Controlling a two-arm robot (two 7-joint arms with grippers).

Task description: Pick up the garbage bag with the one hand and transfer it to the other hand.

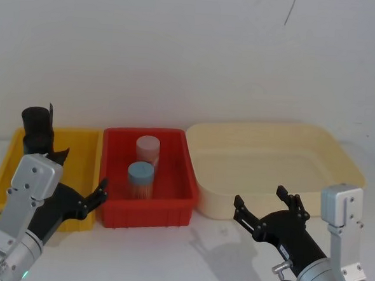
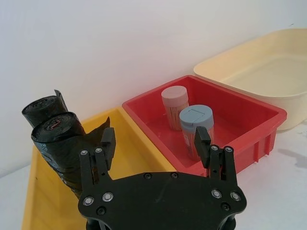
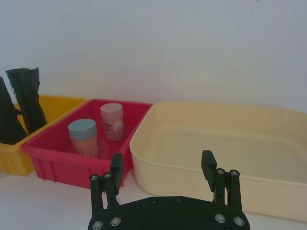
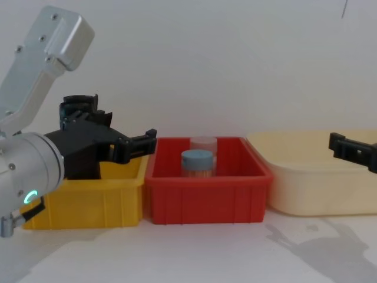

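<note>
The garbage bag (image 2: 57, 148), a thick black roll of crinkly, bumpy plastic film with a red mark inside its core, stands tilted in the yellow plastic bin (image 2: 132, 151). It is right beside a slimmer black roll (image 2: 42, 106) with a flared top. The left gripper (image 2: 154, 139) hovers near it, jaws spread and empty. The right gripper (image 3: 162, 163) hangs above the white surface (image 3: 48, 201) before the cream plastic tub (image 3: 192, 158), jaws also spread, holding nothing.

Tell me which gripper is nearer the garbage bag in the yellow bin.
Left. The left gripper sits open close beside the garbage bag; the right gripper is open far across, before the cream tub, past the red bin.
</note>
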